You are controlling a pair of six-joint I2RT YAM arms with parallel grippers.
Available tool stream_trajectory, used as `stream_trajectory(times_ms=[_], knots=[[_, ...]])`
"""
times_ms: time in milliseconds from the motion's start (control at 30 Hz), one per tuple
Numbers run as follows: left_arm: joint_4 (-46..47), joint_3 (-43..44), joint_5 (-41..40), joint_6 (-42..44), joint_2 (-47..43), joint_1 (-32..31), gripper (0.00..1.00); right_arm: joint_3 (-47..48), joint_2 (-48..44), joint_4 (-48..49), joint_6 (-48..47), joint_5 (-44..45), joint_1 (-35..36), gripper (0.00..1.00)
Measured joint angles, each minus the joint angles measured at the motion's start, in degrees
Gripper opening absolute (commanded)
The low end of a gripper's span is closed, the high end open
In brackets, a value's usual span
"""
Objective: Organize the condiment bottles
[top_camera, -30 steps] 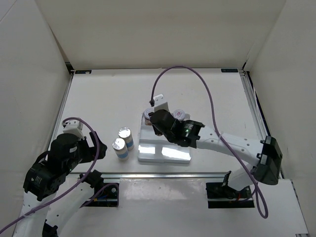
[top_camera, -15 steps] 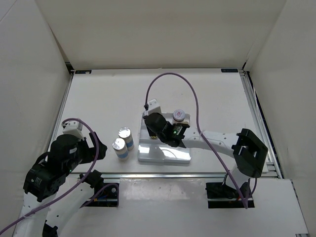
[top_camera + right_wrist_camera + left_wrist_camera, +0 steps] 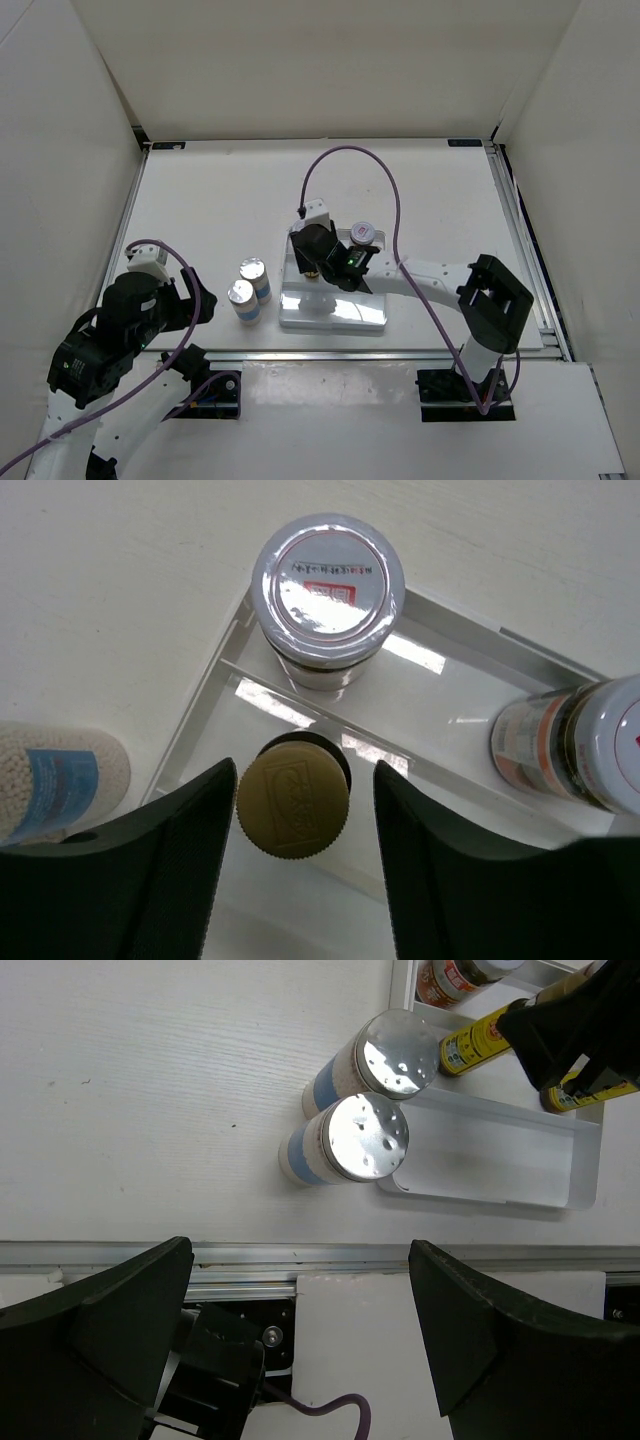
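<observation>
The right arm's fingers are open, straddling a slim yellow tan-capped bottle that stands upright in the white ridged plastic tray. One squat brown white-lidded jar sits in the next compartment, another off to the side. Two silver-topped white-and-blue cylinders stand together on the white table, just beside the tray. The left arm's fingers hang wide open, holding nothing.

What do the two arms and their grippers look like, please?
Both arms have white shells with black joint housings. A purple cable loops over the right arm; another runs along the left arm. Gripper fingers are matte black, broad and tapered.
</observation>
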Motion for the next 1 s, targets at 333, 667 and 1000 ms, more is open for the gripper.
stream_trajectory(times_ms=[333, 667, 1000], knots=[[0.0, 0.0, 0.04, -0.42, 0.13, 0.0, 1.0, 10.14, -4.94, -20.26, 3.17, 3.23, 0.02, 0.99], [10.49, -5.29, 9.01, 0.13, 3.67, 0.0, 1.0, 17.0, -32.52, -39.17, 3.48, 4.46, 3.72, 0.99], [18.67, -10.75, 11.15, -0.39, 9.25, 0.0, 1.0, 16.68, -54.14, -60.61, 9.9, 2.71, 3.54, 0.99]])
